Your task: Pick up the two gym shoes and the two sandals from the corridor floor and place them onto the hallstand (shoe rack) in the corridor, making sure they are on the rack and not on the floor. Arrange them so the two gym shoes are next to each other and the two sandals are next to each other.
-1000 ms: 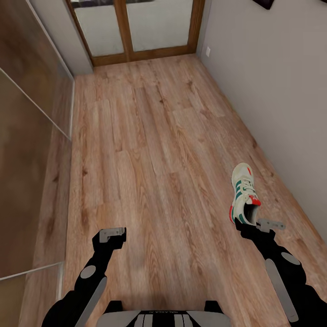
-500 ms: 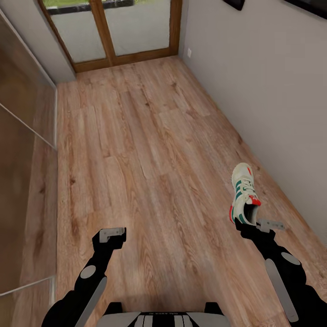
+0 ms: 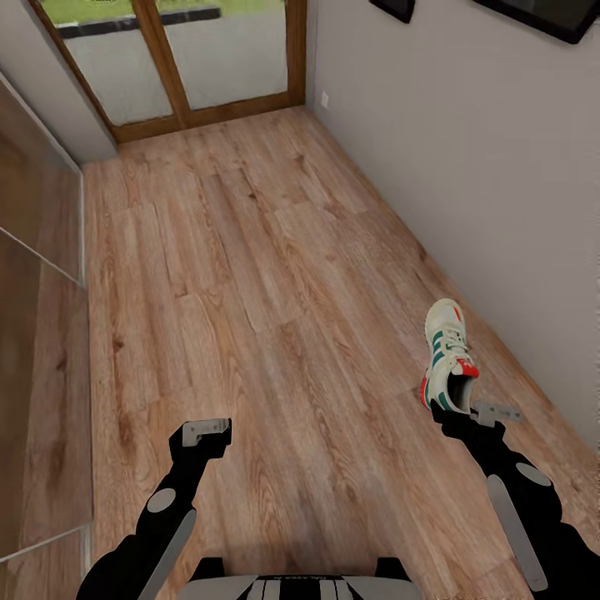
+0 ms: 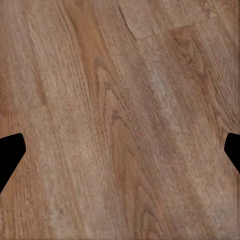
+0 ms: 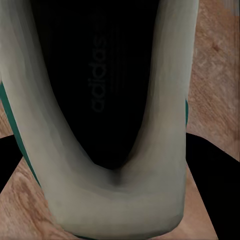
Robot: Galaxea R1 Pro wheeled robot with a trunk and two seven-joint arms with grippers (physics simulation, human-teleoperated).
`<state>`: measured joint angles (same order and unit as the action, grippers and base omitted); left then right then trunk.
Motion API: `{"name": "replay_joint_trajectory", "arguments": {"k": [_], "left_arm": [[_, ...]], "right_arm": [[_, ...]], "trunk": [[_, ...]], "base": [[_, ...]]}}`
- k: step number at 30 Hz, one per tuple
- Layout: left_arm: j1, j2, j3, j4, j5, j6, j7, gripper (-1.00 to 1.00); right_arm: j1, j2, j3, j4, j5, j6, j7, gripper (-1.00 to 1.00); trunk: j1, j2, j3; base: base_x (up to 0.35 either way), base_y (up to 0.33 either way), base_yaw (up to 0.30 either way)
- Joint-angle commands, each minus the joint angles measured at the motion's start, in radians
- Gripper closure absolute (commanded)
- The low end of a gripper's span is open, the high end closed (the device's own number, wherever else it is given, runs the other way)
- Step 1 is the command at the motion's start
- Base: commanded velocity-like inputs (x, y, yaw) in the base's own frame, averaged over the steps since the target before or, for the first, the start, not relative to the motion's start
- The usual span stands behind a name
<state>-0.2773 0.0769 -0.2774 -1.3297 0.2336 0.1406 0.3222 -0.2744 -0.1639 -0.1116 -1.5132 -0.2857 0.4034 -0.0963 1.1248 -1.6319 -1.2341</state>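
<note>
One gym shoe [image 3: 448, 360] is in sight. There are two pincers: the left pincer [image 3: 206, 430] and the right pincer [image 3: 486, 411]. Two dark frames [image 3: 533, 18] hang on the wall, and one glazed wooden door [image 3: 171, 58] closes the corridor.

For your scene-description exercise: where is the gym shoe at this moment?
In the head view the gym shoe sits at the right, held at its heel by the right gripper above the corridor floor, close to the grey wall.

Head camera: high, tilted down over my arms along corridor floor [image 3: 250, 275] toward far glass doors [image 3: 175, 58]. Left wrist camera: close above bare planks. Right wrist camera: pressed against gym shoe [image 5: 110, 125], shared with head view [image 3: 448, 354].
</note>
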Motion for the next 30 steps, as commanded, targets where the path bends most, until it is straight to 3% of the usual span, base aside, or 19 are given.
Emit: {"name": "replay_joint_trajectory", "arguments": {"k": [1, 30], "left_arm": [[0.0, 0.001, -0.003, -0.002, 0.007, 0.004, 0.009, -1.0], [0.0, 0.001, -0.004, -0.002, 0.007, 0.004, 0.008, -1.0]], "right_arm": [[0.0, 0.0, 0.001, -0.001, -0.01, 0.004, -0.008, 1.0], [-0.001, 0.0, 0.0, -0.001, -0.01, 0.003, -0.008, 1.0]], "trunk": [[0.0, 0.0, 0.001], [0.0, 0.0, 0.034]], "base": [[0.0, 0.0, -0.207], [0.0, 0.0, -0.234]]}}
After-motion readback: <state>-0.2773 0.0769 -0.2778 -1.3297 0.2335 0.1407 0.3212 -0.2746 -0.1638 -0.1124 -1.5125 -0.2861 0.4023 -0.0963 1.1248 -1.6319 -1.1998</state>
